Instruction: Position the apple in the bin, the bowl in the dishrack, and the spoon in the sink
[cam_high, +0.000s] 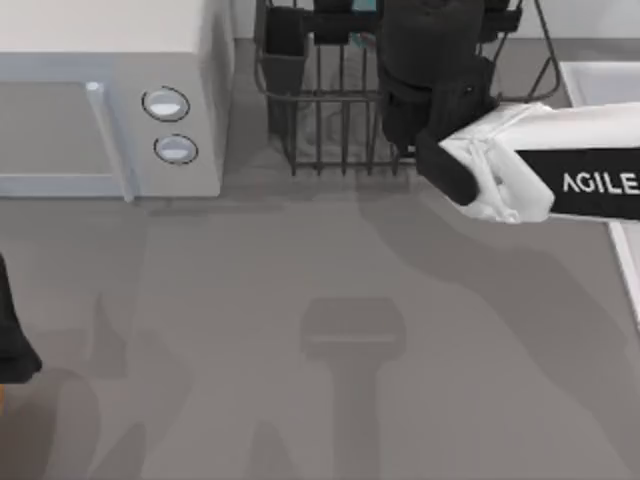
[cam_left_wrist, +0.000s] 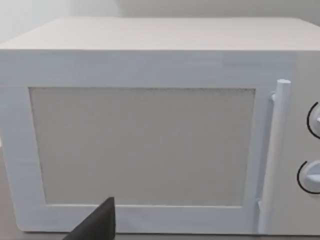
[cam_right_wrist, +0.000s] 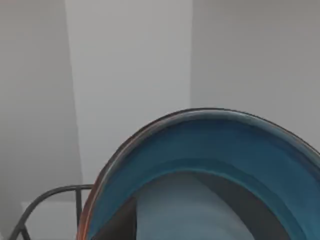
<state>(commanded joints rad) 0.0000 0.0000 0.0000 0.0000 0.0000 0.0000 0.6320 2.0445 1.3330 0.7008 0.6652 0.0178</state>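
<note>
Right end effector (cam_high: 432, 75) over the black wire dishrack (cam_high: 330, 110), fingers hidden, grip unreadable | deep blue glazed bowl (cam_right_wrist: 210, 170) close below my wrist, seemingly held, lower part cut off | left arm (cam_high: 15, 330) parked at tabletop's left edge.
</note>
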